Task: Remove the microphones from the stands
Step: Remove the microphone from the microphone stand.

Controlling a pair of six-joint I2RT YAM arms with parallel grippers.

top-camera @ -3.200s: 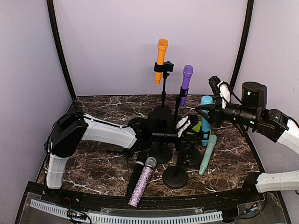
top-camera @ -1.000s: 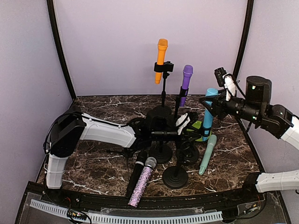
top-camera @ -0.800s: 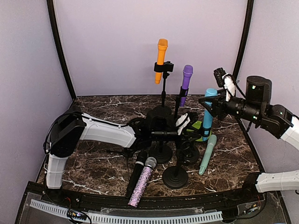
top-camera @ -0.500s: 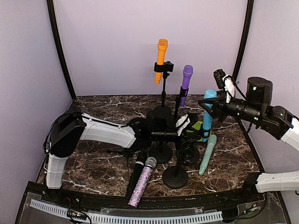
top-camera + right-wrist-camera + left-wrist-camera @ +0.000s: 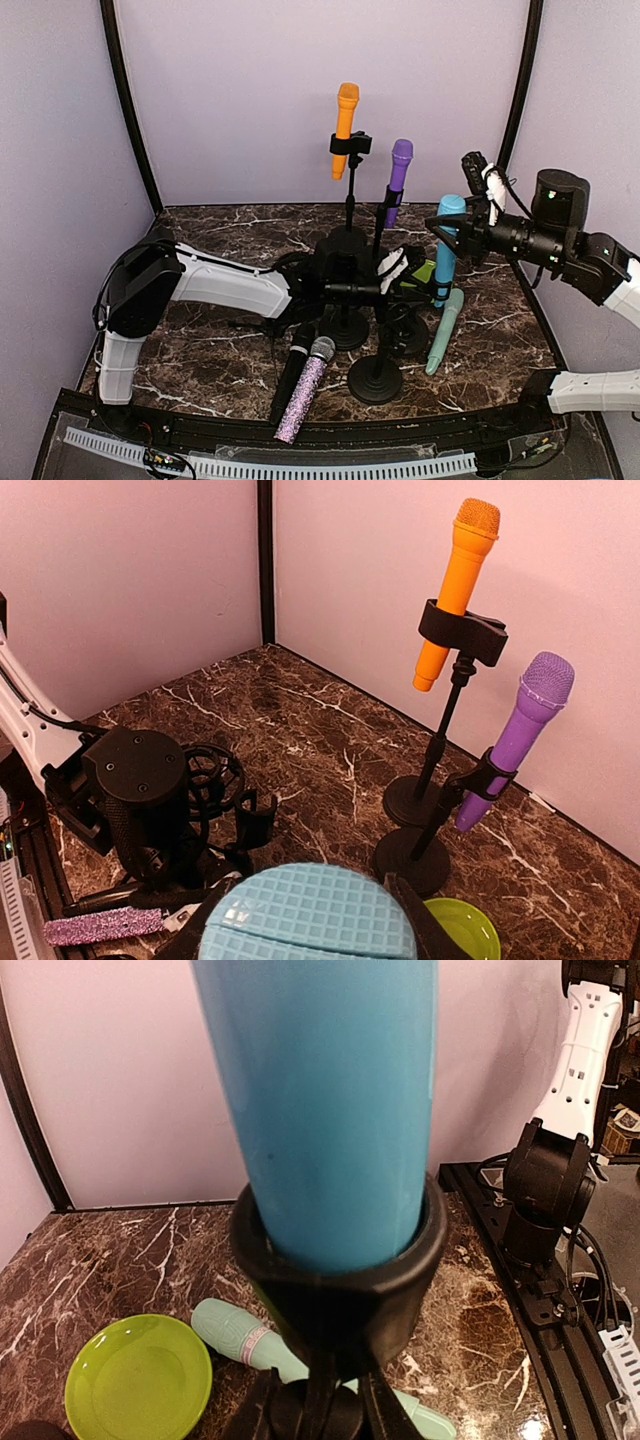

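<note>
The blue microphone stands upright at the right of centre, its body seated in the black clip ring of its stand. It fills the left wrist view. My right gripper is shut on the upper part of the blue microphone, whose gridded head shows between the fingers. My left gripper is low beside the stand, shut on the stand's stem just under the clip.
An orange microphone and a purple microphone sit in stands behind. A mint microphone, a glitter microphone and a black microphone lie on the marble table. A green plate and a round stand base are nearby.
My right gripper has lifted the blue microphone up and to the right, then eased it slightly down. The left arm has held still.
</note>
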